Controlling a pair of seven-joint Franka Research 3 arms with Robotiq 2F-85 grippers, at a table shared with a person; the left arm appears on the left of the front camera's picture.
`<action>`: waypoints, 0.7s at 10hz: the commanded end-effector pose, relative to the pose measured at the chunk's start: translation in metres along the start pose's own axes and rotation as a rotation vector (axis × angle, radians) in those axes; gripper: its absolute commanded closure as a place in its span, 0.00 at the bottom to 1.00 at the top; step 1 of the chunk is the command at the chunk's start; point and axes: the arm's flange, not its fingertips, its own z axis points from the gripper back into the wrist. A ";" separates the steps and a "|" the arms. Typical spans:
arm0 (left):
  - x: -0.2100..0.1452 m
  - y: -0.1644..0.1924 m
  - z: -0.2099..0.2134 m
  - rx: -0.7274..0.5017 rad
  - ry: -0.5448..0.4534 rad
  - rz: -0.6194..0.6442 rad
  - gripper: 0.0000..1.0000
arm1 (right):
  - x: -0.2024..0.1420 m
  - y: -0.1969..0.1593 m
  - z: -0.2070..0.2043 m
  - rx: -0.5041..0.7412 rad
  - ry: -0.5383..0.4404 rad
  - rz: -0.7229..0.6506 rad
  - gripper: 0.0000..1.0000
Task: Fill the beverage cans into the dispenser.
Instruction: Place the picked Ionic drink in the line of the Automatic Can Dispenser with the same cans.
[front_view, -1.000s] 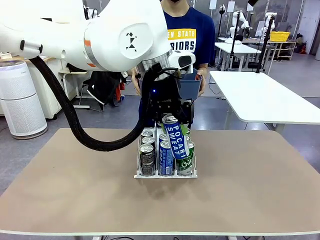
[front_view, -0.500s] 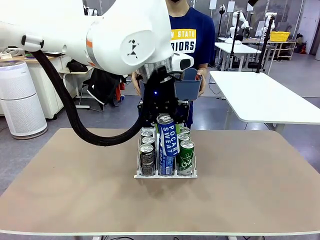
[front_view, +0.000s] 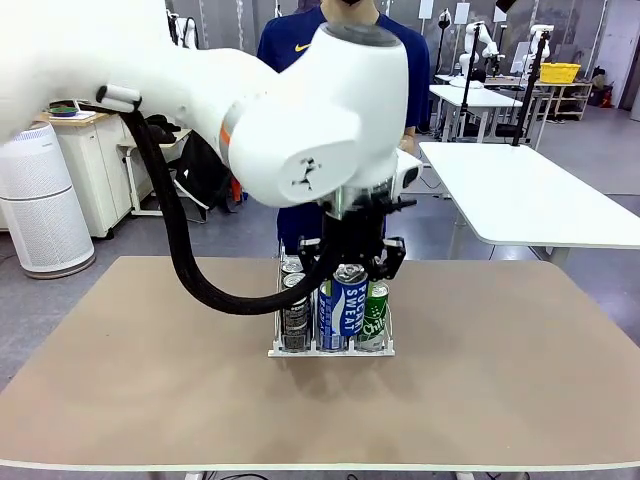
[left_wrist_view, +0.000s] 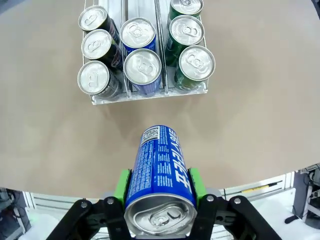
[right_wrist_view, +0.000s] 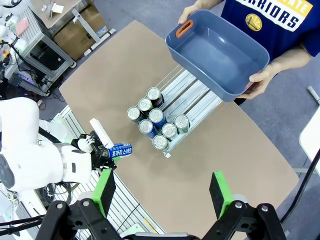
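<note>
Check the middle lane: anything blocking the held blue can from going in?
The left gripper holds the blue can. The dispenser middle lane already has two blue cans at its front; free slot is behind them.

A dark blue tub (right_wrist_view: 218, 54) with an orange handle slot is being held tilted above the far edge of the brown tabletop (front_view: 500, 380). A white air purifier (front_view: 40, 198) is being kept on the floor at the left, and a white table (front_view: 530, 195) is standing at the right.
</note>
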 end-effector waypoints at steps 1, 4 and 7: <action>0.003 0.006 -0.020 0.031 -0.071 -0.051 0.43 | -0.001 0.000 0.000 0.010 0.000 -0.005 0.00; 0.006 0.014 -0.038 -0.074 -0.047 -0.187 0.43 | -0.001 0.000 0.000 0.010 0.000 -0.005 0.00; 0.003 0.005 -0.036 0.001 -0.071 -0.131 0.43 | -0.001 0.000 0.000 0.010 0.000 -0.005 0.00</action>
